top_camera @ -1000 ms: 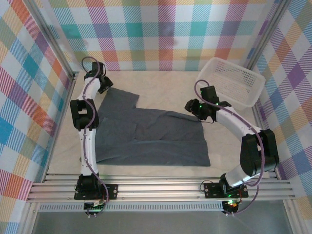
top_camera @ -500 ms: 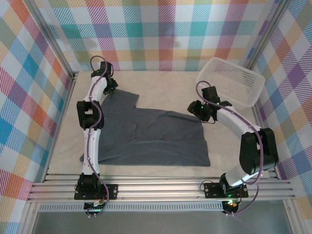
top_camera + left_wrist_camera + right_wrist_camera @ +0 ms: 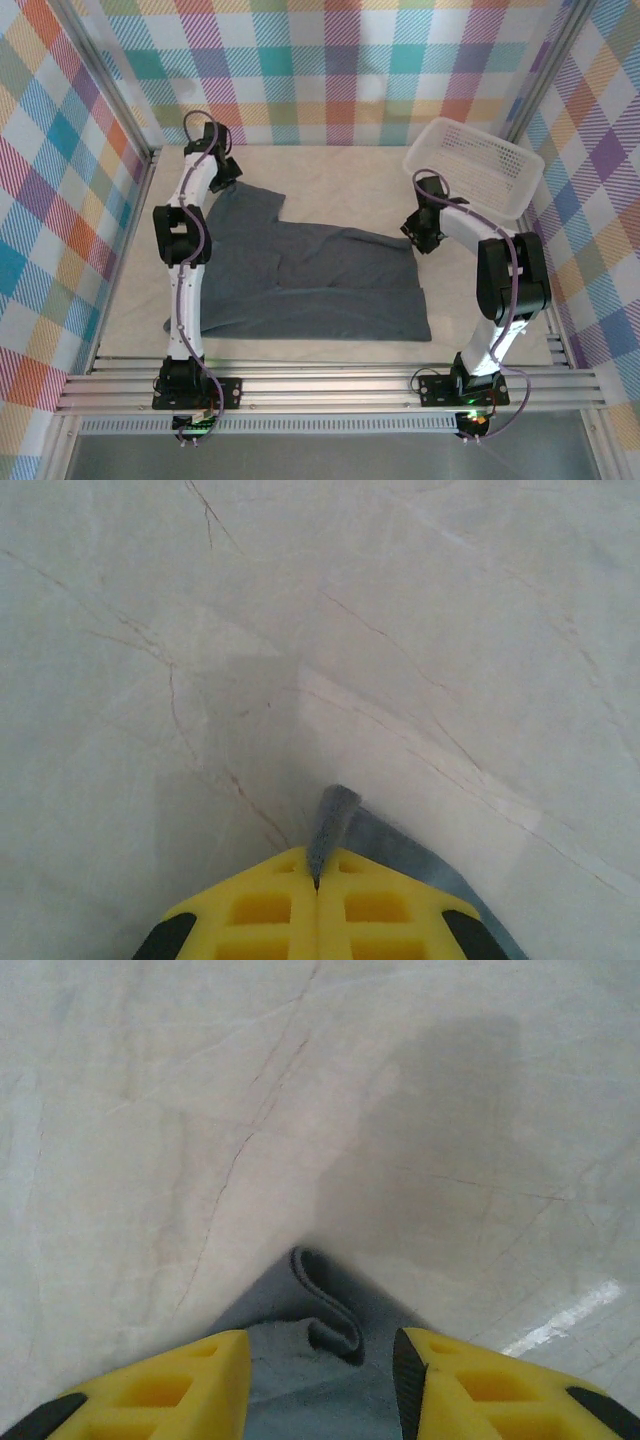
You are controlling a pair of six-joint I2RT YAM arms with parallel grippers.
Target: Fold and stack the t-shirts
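One dark charcoal-grey t-shirt (image 3: 310, 280) lies spread across the middle of the table, partly folded, a sleeve reaching to the far left. My left gripper (image 3: 226, 175) sits at that far-left sleeve; its yellow jaws are shut on a pinch of the t-shirt fabric (image 3: 330, 825) at my left gripper (image 3: 318, 880). At the shirt's far-right corner is my right gripper (image 3: 420, 236), open. In the right wrist view a curled hem of the t-shirt (image 3: 325, 1305) lies between the spread yellow fingers of my right gripper (image 3: 320, 1360).
A white perforated basket (image 3: 475, 165) stands at the back right, tilted against the wall, close behind the right arm. Pale marbled tabletop (image 3: 340, 190) runs bare behind the shirt. Checked walls close in on three sides.
The right arm has lowered its gripper at the shirt's far-right corner. The left gripper shifted slightly at the far-left sleeve. The shirt has hardly moved.
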